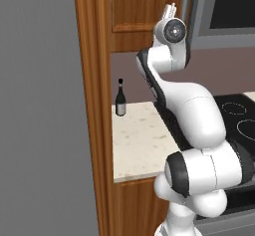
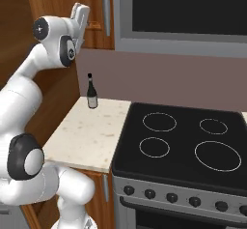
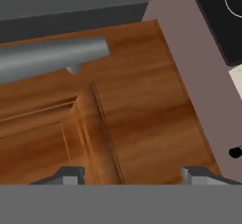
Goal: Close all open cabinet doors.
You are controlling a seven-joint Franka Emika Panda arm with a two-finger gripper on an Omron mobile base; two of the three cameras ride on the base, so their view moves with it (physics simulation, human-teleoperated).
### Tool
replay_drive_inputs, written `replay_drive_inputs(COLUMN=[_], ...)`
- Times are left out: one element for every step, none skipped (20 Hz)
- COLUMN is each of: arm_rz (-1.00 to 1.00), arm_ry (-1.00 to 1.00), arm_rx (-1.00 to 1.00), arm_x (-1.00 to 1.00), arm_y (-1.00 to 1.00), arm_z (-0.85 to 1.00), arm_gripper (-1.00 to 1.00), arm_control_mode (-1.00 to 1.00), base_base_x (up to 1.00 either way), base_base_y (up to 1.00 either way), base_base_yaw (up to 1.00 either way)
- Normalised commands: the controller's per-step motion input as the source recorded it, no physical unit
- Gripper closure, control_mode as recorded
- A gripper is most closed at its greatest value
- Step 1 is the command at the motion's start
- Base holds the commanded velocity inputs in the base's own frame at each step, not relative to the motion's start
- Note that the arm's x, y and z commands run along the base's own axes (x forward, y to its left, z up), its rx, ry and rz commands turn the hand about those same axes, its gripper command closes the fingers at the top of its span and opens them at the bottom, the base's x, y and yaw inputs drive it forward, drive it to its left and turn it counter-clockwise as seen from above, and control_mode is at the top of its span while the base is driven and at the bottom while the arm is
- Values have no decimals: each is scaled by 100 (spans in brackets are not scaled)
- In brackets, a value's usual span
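Gripper (image 3: 128,175) was spread wide as I held it against the cabinet door (image 3: 142,114), near its silver handle (image 3: 52,57).

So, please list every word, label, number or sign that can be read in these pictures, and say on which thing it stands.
No readable text anywhere.
Dark glass bottle on the speckled beige counter: pale label, too small to read.
Round black stove knobs: no markings can be made out.
Reddish-brown wooden cabinet door with silver bar handle: plain, no label.
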Motion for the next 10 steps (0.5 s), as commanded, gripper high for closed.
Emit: replay_drive_inputs(arm_rz=[9, 10, 11, 13, 14, 17, 19, 29, 27, 20], arm_ry=[0, 0, 0, 0, 0, 0, 0, 0, 0, 0], arm_rx=[1, 1, 0, 0, 0, 0, 0, 0, -1, -2], arm_x=[50, 51, 47, 48, 48, 35, 17, -18, -32, -36], arm_y=[-13, -12, -6, -3, -2, -4, -4, -3, 0, 0], arm_z=[-15, -15, -16, -17, -18, -18, -19, -16, -18, -19], arm_gripper=[-100, -100, -100, -100, -100, -100, -100, -100, -100, -100], arm_control_mode=[-100, -100, -100, -100, -100, -100, -100, -100, -100, -100], base_base_x=[0, 0, 0, 0, 0, 0, 0, 0, 0, 0], base_base_y=[0, 0, 0, 0, 0, 0, 0, 0, 0, 0], base_base_yaw=[0, 0, 0, 0, 0, 0, 0, 0, 0, 0])
